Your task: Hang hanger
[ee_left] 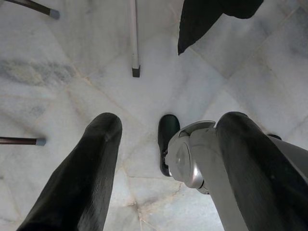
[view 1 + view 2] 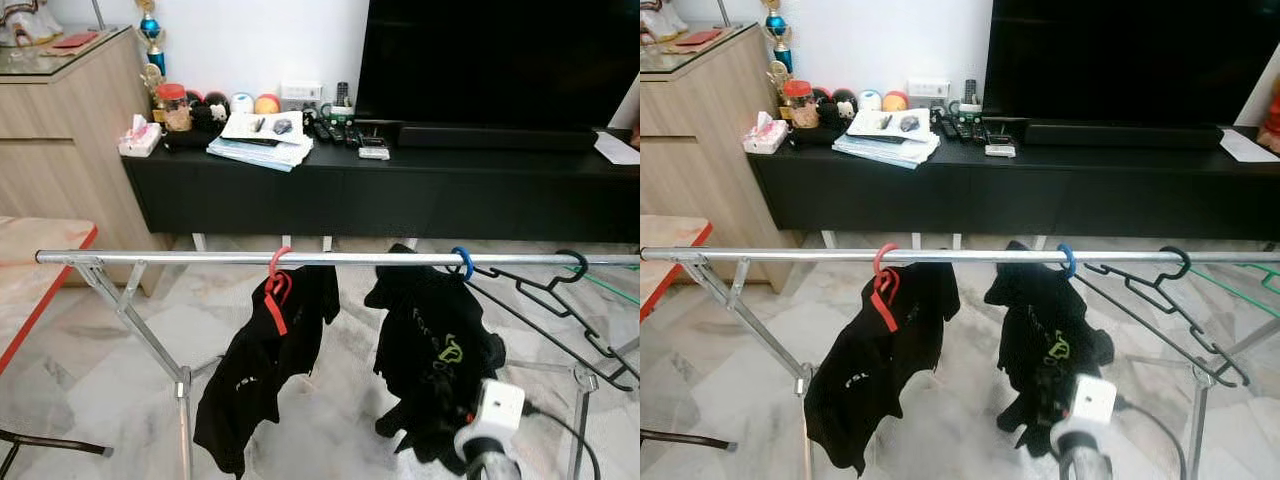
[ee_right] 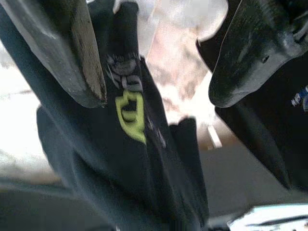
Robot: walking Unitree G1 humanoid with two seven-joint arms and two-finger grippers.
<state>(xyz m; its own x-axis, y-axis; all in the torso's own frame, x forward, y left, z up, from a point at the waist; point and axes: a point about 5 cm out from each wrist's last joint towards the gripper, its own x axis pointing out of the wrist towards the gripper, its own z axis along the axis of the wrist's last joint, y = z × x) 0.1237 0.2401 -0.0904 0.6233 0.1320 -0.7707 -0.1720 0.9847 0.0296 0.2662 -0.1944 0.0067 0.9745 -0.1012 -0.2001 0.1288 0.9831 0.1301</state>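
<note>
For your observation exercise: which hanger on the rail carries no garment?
The black hanger at the rail's right end hangs bare; the red hanger and blue hanger each hold dark clothing.

- The right gripper point(image 3: 159, 57) is reaching upward from the lower right of the head view, fingers spread apart.
- The left gripper point(image 1: 166, 168) is hanging floorward, fingers parted.

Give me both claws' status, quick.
Left claw: open, empty, hanging over the floor.
Right claw: open, holding nothing, at the black garment.
</note>
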